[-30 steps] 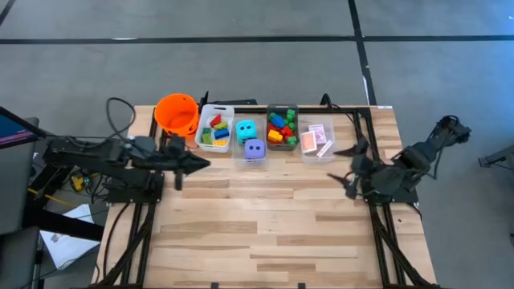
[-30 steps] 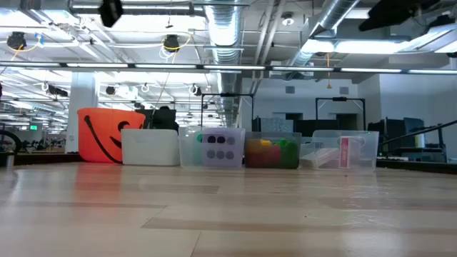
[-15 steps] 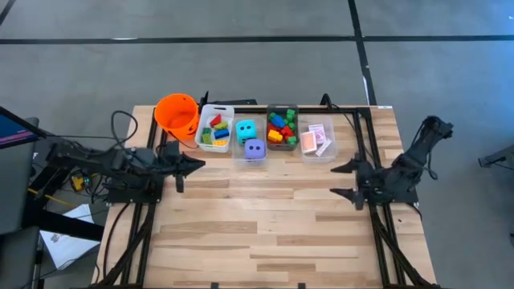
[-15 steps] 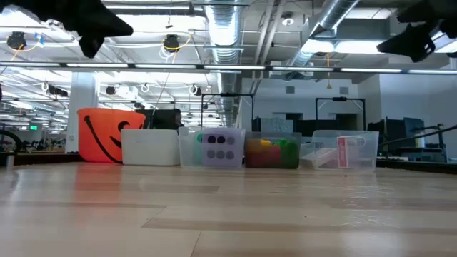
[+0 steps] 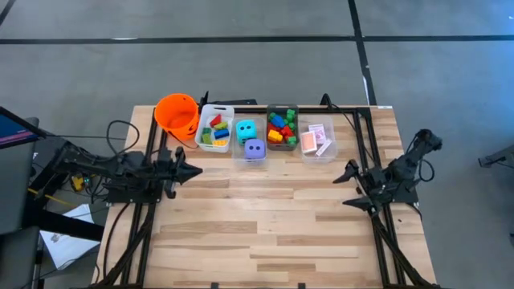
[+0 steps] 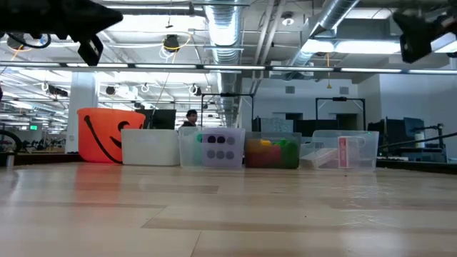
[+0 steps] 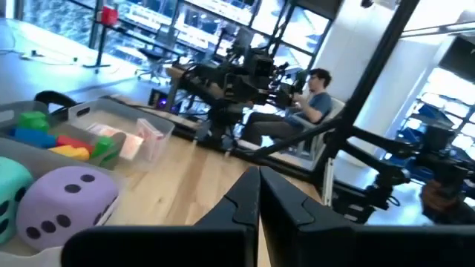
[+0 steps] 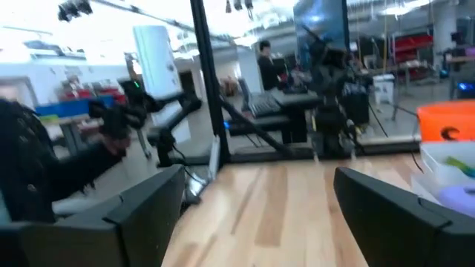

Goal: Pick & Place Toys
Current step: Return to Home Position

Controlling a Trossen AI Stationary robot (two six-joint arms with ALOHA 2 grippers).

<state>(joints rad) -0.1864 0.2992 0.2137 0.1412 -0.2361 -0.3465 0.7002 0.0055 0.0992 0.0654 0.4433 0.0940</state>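
The toys lie in clear bins along the far edge. Coloured bricks fill one bin (image 5: 214, 129) and another (image 5: 281, 128). A teal die (image 5: 246, 130) and a purple die (image 5: 254, 148) share a bin, and the cards (image 5: 318, 138) lie in the rightmost one. My left gripper (image 5: 193, 170) hovers shut at the table's left side, pointing level toward the right, with nothing in it. In the left wrist view its shut fingers (image 7: 258, 200) point past the purple die (image 7: 67, 204). My right gripper (image 5: 347, 186) hovers open and empty at the right side, pointing left; the right wrist view shows the gap (image 8: 260, 200).
An orange bucket (image 5: 177, 113) stands at the far left, next to the bins. Bare wooden tabletop (image 5: 265, 217) stretches from the bins to the near edge. A person sits at a desk (image 7: 315, 85) in the room beyond the table.
Both arms have sunk and folded back toward their own sides of the table. My left gripper has drawn back toward the left edge, still shut. My right gripper has tipped up from slanting downward to about level, still open.
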